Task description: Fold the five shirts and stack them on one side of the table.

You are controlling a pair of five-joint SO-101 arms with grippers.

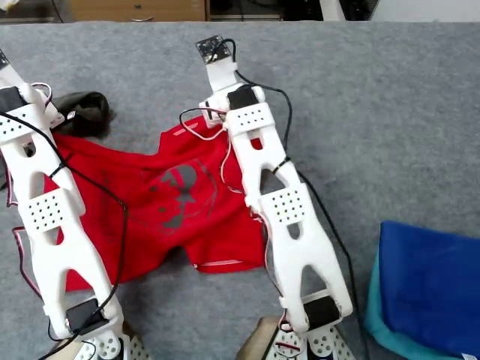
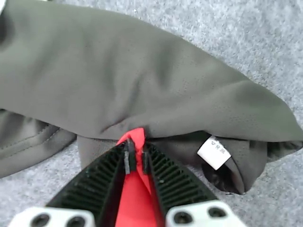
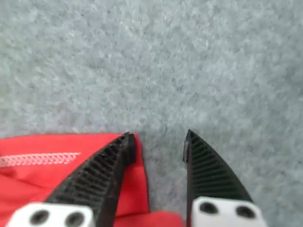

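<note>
A: Where's the red shirt?
B: Centre-left in the high view. The left gripper is clamped on a pinch of it, against the dark shirt.
A: And the right gripper?
B: Its jaws are parted at the red edge.
A: Any writing?
B: There's a white tag on the dark shirt, but its print is illegible.

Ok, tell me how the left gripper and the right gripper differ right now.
The left gripper is shut, pinching a fold of the red shirt; the right gripper is open and holds nothing. The left gripper sits against the dark shirt; the right gripper hangs over the red shirt's edge and the bare grey table. Both have black ribbed fingers.
</note>
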